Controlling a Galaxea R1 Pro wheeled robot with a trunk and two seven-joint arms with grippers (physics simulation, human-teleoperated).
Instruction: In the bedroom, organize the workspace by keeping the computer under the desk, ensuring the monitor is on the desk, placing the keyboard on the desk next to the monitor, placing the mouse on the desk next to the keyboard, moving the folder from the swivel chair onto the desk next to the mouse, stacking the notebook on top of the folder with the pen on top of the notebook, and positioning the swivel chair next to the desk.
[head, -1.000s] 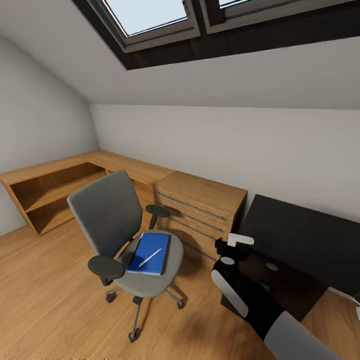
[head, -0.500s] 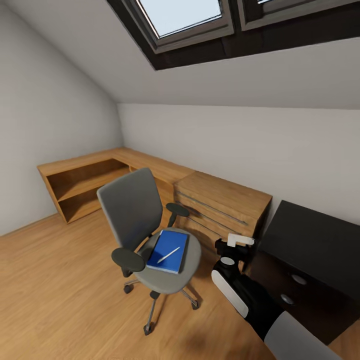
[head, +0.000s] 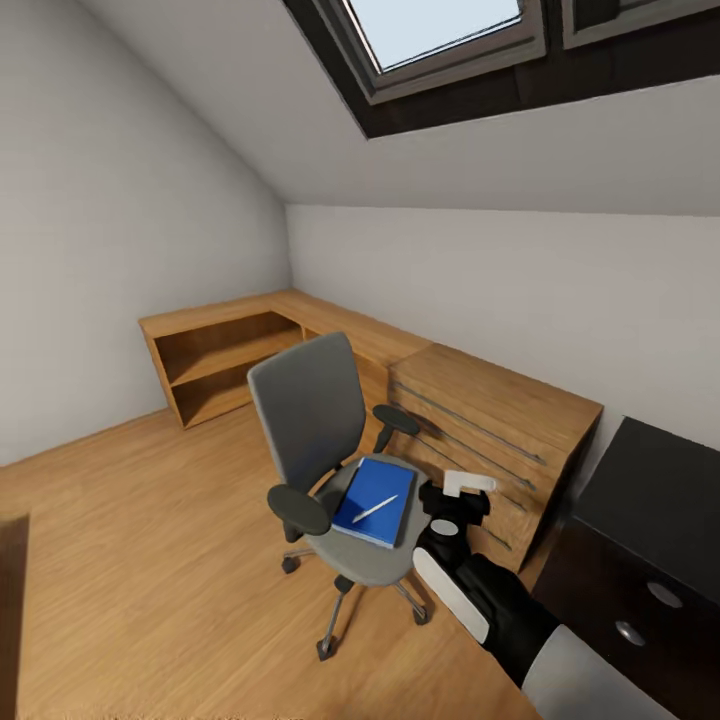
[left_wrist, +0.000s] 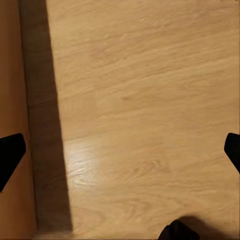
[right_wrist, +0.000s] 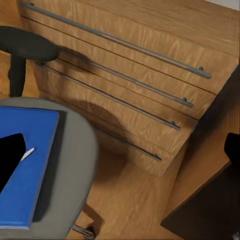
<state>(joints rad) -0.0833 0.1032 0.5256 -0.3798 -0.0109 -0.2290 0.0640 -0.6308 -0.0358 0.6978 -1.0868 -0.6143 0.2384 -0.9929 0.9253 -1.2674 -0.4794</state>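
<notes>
The grey swivel chair (head: 308, 415) stands on the wood floor in front of a wooden drawer chest. On its seat lies the blue folder (head: 376, 500), with the thin white pen (head: 375, 508) across it. My right gripper (head: 455, 492) hovers just right of the seat, open and holding nothing. Its wrist view has the folder (right_wrist: 27, 175), the pen (right_wrist: 28, 152), the seat (right_wrist: 75, 160) and a black armrest (right_wrist: 27, 44) close ahead. The black desk (head: 655, 480), with its drawer unit, sits at the right edge. My left gripper (left_wrist: 120, 152) hangs open over bare floor.
The light wooden drawer chest (head: 495, 430) stands between the chair and the desk, close ahead of my right gripper (right_wrist: 120, 152). A low wooden shelf unit (head: 215, 355) runs along the far wall into the corner. The sloped ceiling holds skylights (head: 440, 30). Open floor lies to the left.
The whole picture has slid right, so the camera has turned left. The chair, chest and desk now sit further right in view. My right arm keeps its pose.
</notes>
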